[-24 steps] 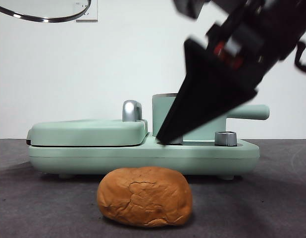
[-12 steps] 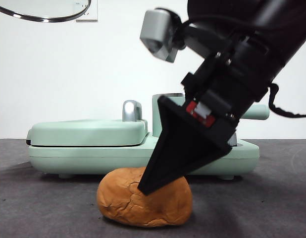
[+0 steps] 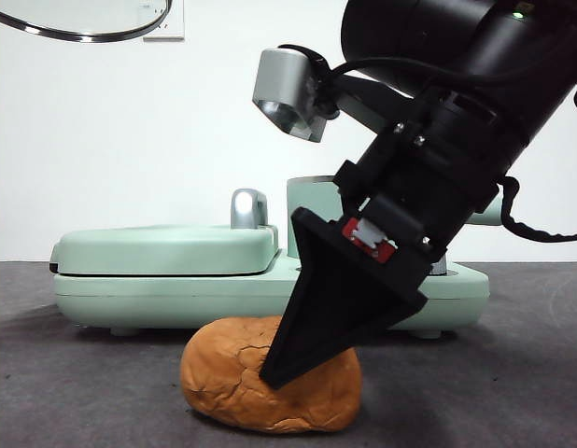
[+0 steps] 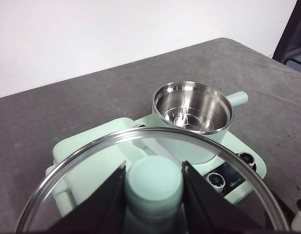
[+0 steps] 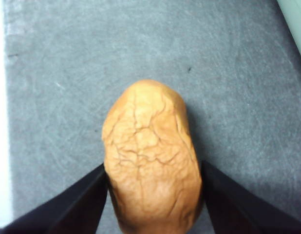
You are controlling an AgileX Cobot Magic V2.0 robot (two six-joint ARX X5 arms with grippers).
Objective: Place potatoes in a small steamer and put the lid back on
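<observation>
Since half a second ago the right gripper [image 3: 270, 378] has sunk slightly lower over the potato [image 3: 270, 375], which has barely shifted on the grey surface [image 3: 83, 392]. In the right wrist view its jaws stand spread on either side of the potato [image 5: 150, 161], close against its flanks. The potato lies in front of the mint-green cooker base [image 3: 223, 294], not in the small steamer [image 4: 192, 114], which stands open and bare on that base. The left gripper [image 4: 153, 187] hangs above the cooker, jaws pinching the knob of the lid [image 4: 92, 161].
</observation>
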